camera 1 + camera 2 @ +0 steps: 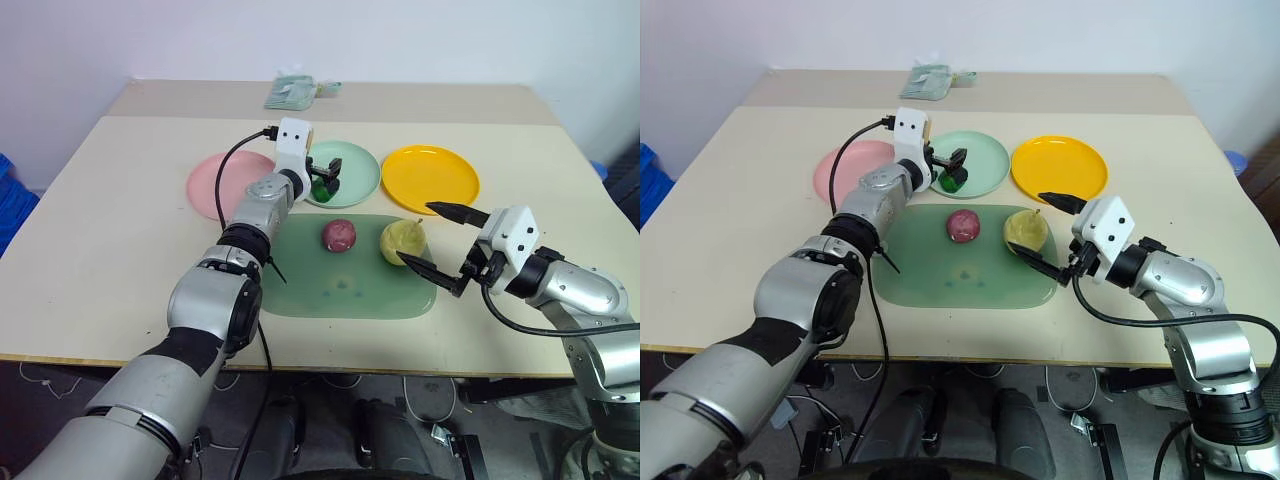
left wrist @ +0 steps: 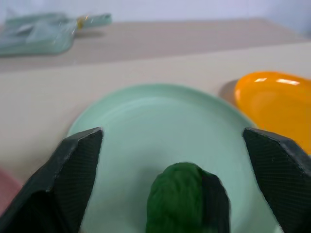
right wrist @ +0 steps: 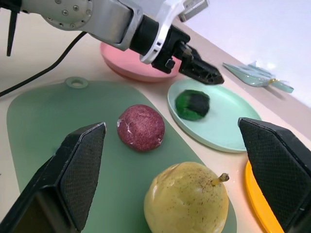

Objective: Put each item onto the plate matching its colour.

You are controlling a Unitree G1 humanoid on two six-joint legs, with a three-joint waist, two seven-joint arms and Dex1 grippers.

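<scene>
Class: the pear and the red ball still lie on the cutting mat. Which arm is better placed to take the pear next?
Right. The right gripper is open beside the pear, near the yellow plate. The left gripper hovers over the green plate.

No legible text, label, brand, number or sign appeared on any surface in the views.
</scene>
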